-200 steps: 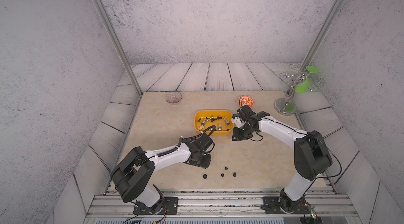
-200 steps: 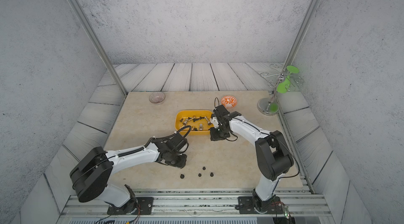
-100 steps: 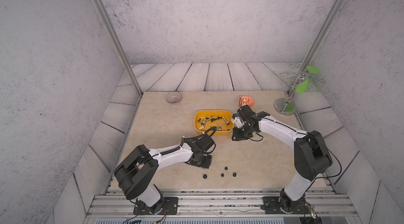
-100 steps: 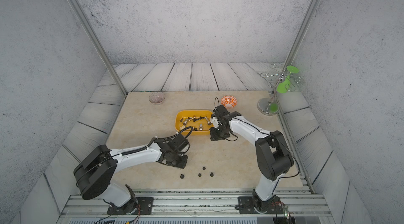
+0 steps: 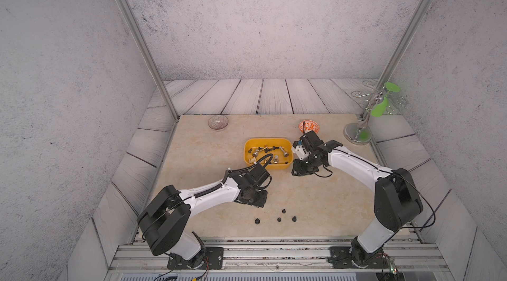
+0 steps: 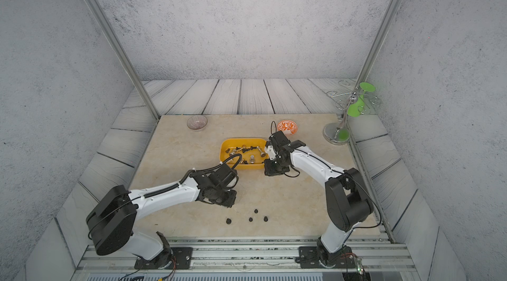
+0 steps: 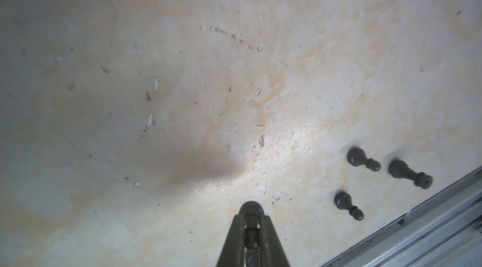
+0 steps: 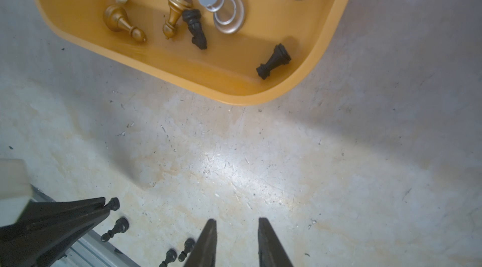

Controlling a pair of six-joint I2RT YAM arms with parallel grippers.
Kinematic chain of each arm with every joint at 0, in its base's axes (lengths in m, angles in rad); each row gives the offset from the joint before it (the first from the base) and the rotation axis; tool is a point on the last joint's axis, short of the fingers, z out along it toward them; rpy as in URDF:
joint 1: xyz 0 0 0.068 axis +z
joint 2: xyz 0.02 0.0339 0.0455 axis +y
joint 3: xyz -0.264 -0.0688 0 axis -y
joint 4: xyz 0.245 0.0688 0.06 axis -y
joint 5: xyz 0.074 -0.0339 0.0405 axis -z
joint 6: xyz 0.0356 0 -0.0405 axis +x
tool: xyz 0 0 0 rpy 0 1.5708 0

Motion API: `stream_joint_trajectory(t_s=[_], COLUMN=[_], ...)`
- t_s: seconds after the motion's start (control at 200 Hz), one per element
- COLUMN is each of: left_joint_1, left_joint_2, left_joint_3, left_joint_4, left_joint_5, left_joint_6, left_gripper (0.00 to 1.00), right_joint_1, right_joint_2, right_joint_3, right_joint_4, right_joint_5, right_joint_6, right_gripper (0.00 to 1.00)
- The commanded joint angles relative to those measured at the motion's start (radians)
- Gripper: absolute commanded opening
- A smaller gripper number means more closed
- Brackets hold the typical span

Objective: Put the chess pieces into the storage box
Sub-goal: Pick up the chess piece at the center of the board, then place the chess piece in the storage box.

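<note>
You look into a small room with rough grey walls [image 5: 260,19] and two slanted metal posts [image 5: 142,46]. Pale grey wood planks [image 5: 247,95] make the floor, and a tan, stone-look bench [image 5: 197,150] lies on them. Up close, your wrist views show little scratches, chips and soft orange stains on its top. A metal rail [image 5: 274,249] runs along the front, and both arms stand on it.

The yellow storage box [image 5: 279,166] sits near the middle of the bench, a bit toward the back. Gold, silver, black and cream chess pieces [image 8: 122,22] lie inside it, most tipped over.

Your left end effector [image 7: 251,222] is pinched tight on a black pawn [image 7: 251,209], low over the bench. Four more black pawns [image 7: 362,158] stand near it, close to the rail. In both top views four black dots [image 5: 283,211] show near the front edge. None of them is the pinched pawn.

Your right end effector [image 8: 237,222] has a narrow gap and holds nothing. It hangs over bare bench, just beside the box corner nearest that arm.

At the back stand a clear glass bowl [image 5: 218,122] and an orange-patterned bowl [image 5: 309,126]. A shiny metal stand [image 5: 356,135] with a green cup [image 5: 380,108] is at the bench's far edge, on the right arm's side.
</note>
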Motion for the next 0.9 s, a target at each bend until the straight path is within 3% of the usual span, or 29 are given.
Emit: stream_joint_trajectory(t_s=[0.0,0.455,0.896], left_joint_1=[0.015,0.227,0.312], left_joint_2=[-0.031,0.107,0.376], left_joint_3=[0.073,0.363,0.652], left_joint_4=[-0.04,-0.037,-0.087], left_joint_5=[-0.056,-0.032,0.0], left_joint_6=[0.038,0.181,0.255], left_gripper=[0.04,0.04,0.05], right_joint_1=[-0.004,-0.004,-0.003], right_joint_2=[-0.06,-0.19,-0.335], right_joint_3=[-0.02,-0.145,-0.304], right_joint_4=[-0.007,0.022,0.043], right_joint_5=[0.004,0.004,0.027], right_joint_6=[0.017,0.075,0.153], right_gripper=[0.29,0.29,0.3])
